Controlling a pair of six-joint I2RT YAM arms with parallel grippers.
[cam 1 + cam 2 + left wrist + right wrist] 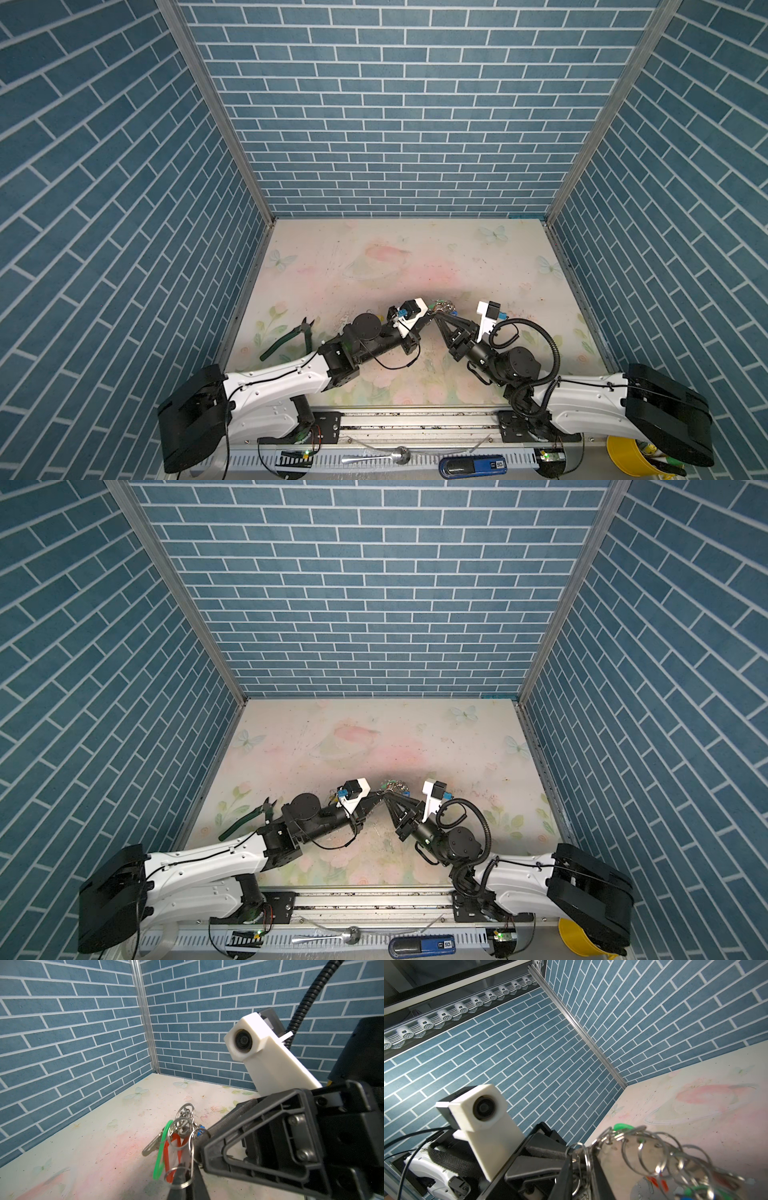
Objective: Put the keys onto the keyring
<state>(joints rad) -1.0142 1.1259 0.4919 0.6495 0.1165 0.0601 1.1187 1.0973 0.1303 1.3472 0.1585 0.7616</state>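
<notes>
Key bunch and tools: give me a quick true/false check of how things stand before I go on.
1. The left tool and the right tool meet at the key bunch. True.
2. The bunch carries only yellow tags. False: a green tag, a red tag and a blue tag show.
3. Green-handled pliers lie on the table on the left arm's side. True.
4. The left tool is wide open above the bunch. False: it is shut at a ring of the bunch.
5. The spoon lies on the table beside the bunch. False: it lies off the table, on the slotted strip at the front.
</notes>
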